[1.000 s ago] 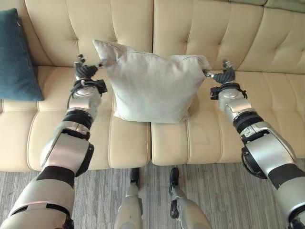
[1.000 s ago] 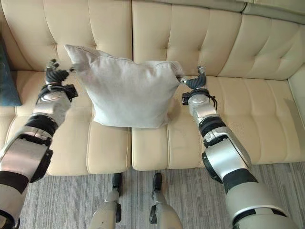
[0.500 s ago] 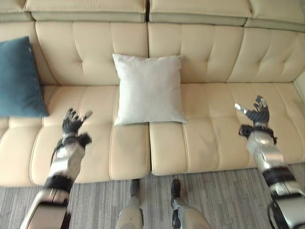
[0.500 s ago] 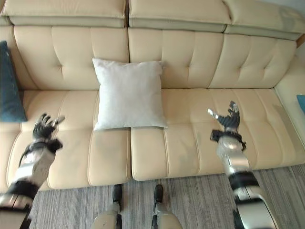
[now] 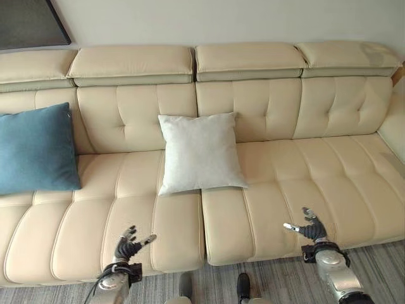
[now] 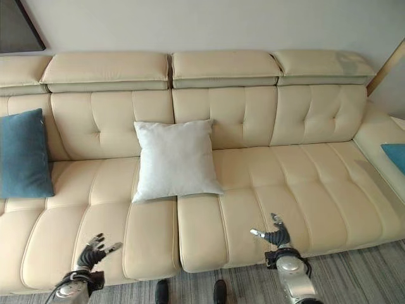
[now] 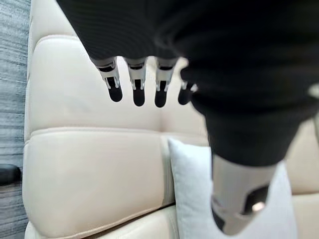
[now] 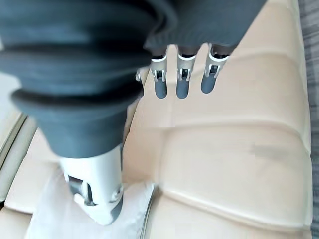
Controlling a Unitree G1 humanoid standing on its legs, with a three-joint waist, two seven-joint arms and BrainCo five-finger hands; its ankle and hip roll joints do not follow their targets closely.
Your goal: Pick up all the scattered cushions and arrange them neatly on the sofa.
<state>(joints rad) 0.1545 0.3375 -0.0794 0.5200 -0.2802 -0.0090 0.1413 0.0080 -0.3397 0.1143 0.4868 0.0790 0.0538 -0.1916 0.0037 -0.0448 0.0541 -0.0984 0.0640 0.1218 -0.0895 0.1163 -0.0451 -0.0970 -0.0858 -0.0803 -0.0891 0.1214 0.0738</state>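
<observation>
Left eye view, from left to right: a blue cushion [image 5: 35, 149] leans on the backrest at the left end of the sofa [image 5: 297, 171], and a white cushion [image 5: 200, 152] stands against the backrest near the middle, straddling the seam between two seat pads. Low at the seat's front edge, the left hand [image 5: 130, 244] has relaxed, spread fingers and holds nothing; the right hand [image 5: 308, 228] is likewise loose and empty. At the sofa's right end, the right eye view cuts off a second blue cushion [image 6: 395, 154].

The centre cushion looks settled, so the step in hand is probably fetching whatever remains. Done well, that means keeping both hands released and clear of the white cushion so it stays upright. Any cushions on the floor are hidden from these views.
</observation>
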